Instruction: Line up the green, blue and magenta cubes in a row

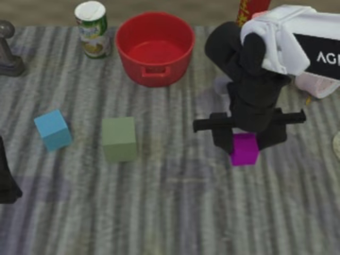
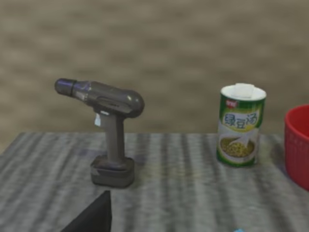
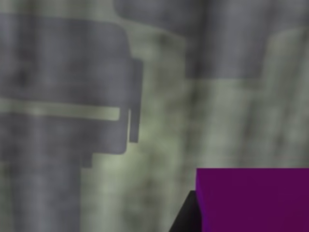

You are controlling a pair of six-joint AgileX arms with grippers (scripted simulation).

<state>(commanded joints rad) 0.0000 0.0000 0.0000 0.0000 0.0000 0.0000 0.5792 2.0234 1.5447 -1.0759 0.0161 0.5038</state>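
- Three cubes lie on the striped grey surface, spread from its left side towards its right.
- Nearest the front edge on the far left, only a dark bit of the left pincer shows, parked at the border; whether its fingers are apart or together cannot be told.
- Right of centre, the magenta cube sits between the dark fingers of the right pincer, which stands directly over it and closes narrowly on its sides (the right wrist view shows the cube's magenta face close up, with a dark finger against its edge).
- Whether that cube rests on the cloth or hangs just above it cannot be told.
- Left of centre, the green cube rests flat, well apart from the magenta one.
- Farther left, the blue cube sits near the green cube, not touching it, turned a little askew.
- Behind the cubes, a red pot stands at the back middle.
- Beside it to the left stands a green-labelled can.
- At the far back left corner stands a grey power drill, upright on its battery base.
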